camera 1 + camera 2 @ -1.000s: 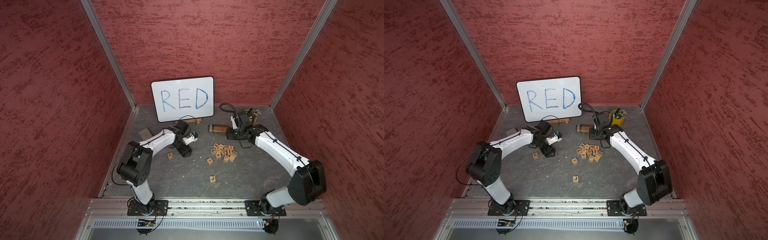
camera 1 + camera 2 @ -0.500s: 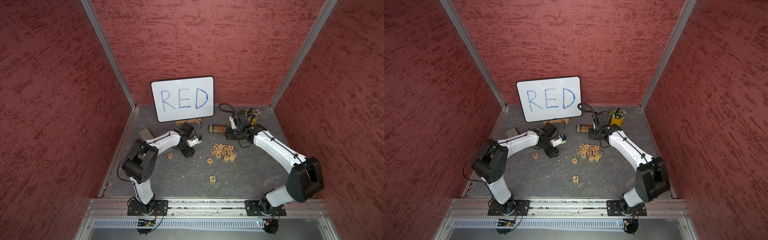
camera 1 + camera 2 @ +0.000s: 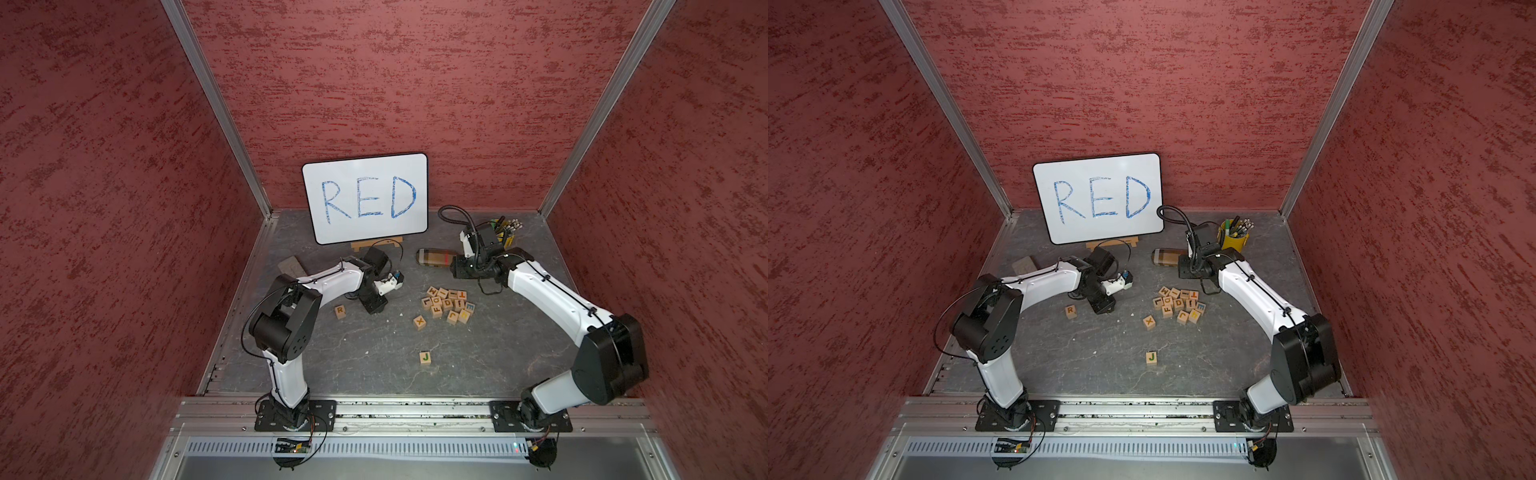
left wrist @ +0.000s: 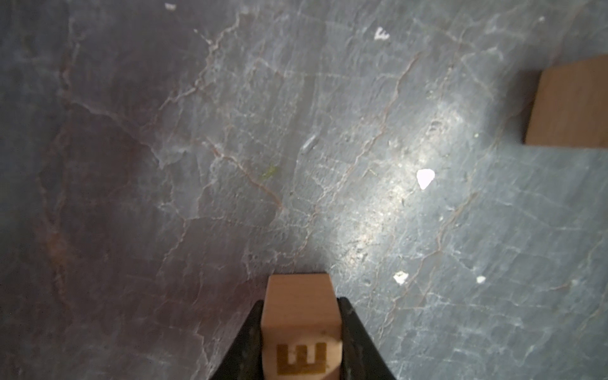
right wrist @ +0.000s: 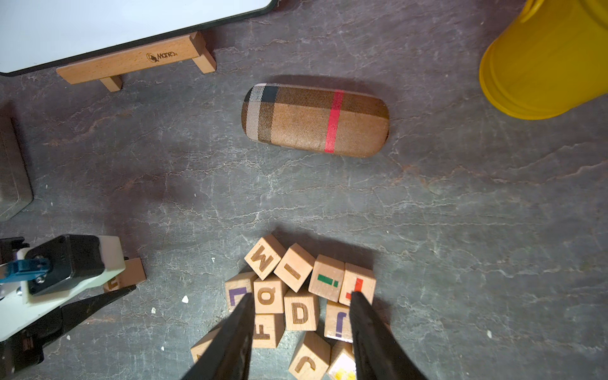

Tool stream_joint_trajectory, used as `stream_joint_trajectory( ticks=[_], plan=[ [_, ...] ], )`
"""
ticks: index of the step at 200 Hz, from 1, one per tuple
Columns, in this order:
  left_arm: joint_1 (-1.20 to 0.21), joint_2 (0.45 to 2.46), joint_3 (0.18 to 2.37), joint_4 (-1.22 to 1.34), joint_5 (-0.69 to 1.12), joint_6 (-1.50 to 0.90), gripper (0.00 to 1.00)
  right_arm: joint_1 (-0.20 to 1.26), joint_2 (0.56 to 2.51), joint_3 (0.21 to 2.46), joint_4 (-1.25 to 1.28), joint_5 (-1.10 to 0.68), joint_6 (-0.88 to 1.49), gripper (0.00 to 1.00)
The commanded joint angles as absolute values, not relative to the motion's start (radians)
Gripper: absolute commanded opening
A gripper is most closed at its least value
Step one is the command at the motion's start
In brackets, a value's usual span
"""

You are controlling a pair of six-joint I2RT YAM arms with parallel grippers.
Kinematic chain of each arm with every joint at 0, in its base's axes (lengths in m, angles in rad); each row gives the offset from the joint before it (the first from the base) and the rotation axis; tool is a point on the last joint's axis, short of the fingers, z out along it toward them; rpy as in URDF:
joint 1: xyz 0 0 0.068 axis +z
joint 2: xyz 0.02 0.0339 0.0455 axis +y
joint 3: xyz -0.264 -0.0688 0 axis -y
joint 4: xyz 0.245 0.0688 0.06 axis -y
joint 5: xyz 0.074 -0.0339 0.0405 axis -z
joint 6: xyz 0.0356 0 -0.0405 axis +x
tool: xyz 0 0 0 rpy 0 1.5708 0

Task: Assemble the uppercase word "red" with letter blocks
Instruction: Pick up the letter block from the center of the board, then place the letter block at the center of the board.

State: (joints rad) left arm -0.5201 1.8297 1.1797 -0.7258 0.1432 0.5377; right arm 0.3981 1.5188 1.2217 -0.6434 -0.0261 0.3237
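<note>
My left gripper point(image 4: 301, 301) is clamped on the E block point(image 4: 301, 332). 1 black finger presses each side of the cube, and its orange-brown E faces my wrist camera. I cannot tell whether the cube touches the grey table point(image 4: 230, 148) or hangs just above it. In both top views this arm reaches out in front of the whiteboard point(image 3: 365, 197), below the written R and E. The R block point(image 3: 340, 311) lies on the table near my fingers but apart from them, letter up, also in front of the whiteboard on its R side.

My right gripper point(image 5: 302, 297) hangs over the pile of letter blocks point(image 3: 448, 305), farther out from the whiteboard on its D side. Its 2 fingers stand apart and grip nothing. The D block point(image 5: 300, 313) shows in the gap between them, letter up, packed tight among its neighbours. The plaid glasses case point(image 5: 316, 120) lies near the whiteboard's lower corner on the D side.
</note>
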Motion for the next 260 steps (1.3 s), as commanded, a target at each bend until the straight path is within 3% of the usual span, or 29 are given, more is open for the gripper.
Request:
stream_joint_trajectory(
  ticks=[1, 27, 122, 171, 236, 260],
  plan=[
    [-0.522, 1.832, 1.154, -0.706, 0.129, 0.558, 0.24, 0.39, 1.514, 1.21, -0.621, -0.035, 0.319, 0.49],
    [-0.517, 1.815, 1.129, -0.694, 0.104, 0.584, 0.16, 0.389, 1.513, 1.209, -0.621, -0.035, 0.318, 0.49],
    [-0.373, 1.725, 1.095, -0.772, 0.14, 0.718, 0.18, 0.388, 1.535, 1.207, -0.603, -0.066, 0.328, 0.49],
    [-0.365, 1.713, 1.078, -0.767, 0.146, 0.74, 0.18, 0.388, 1.537, 1.212, -0.606, -0.068, 0.331, 0.49],
    [-0.364, 1.705, 1.069, -0.766, 0.142, 0.745, 0.31, 0.387, 1.554, 1.203, -0.608, -0.077, 0.329, 0.5],
    [-0.364, 1.697, 1.073, -0.761, 0.145, 0.739, 0.46, 0.388, 1.551, 1.191, -0.619, -0.078, 0.325, 0.51]
  ],
)
